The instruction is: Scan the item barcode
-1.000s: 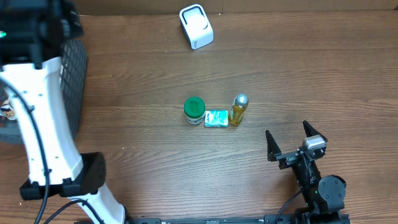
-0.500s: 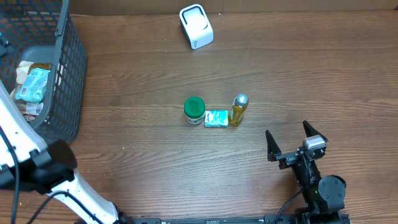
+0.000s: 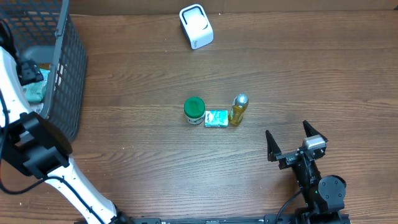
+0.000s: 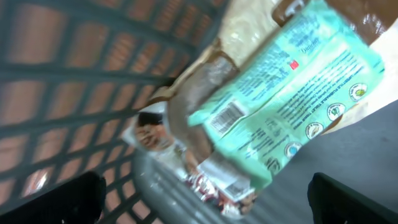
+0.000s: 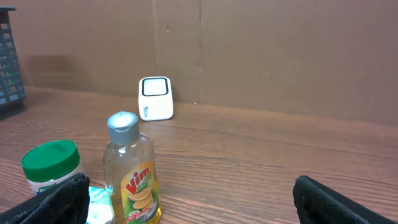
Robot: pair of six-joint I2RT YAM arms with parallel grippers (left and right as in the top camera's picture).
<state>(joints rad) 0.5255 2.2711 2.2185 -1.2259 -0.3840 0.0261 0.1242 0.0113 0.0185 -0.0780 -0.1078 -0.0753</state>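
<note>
So, the overhead view gives the layout. There's a dark mesh basket (image 3: 62, 81) at the far-left edge of the desk (image 3: 155, 180) and a white scanner (image 3: 196, 26) at the far edge. A green-lidded jar (image 3: 194, 110), a small teal packet (image 3: 216, 118) and a yellow bottle (image 3: 239, 109) sit in a tight row mid-desk.

From up there you barely see into the basket, since the left arm (image 3: 13, 93) covers most of it. The left wrist camera fills that in: a mint-green packet (image 4: 280, 99) lies on top of some brown wrappers (image 4: 193, 93), with its printed side and barcode (image 4: 224, 116) facing up. The right wrist camera adds the bottle's "Vim" label, which the top view doesn't show.

The mint-green packet sits right under the left pincer (image 4: 202, 199), a bit off to one side. The fingers are spread wide at the two lower corners of that view, apart from the packet and holding nothing.

The left arm reaches up from the near-left of the desk and bends over the basket rim, with the wrist pointing down inside. The right pincer (image 3: 286, 129) is parked low at the near-right, fingers splayed and empty. It faces the row of items, with the bottle nearest, and is well apart from the basket.
</note>
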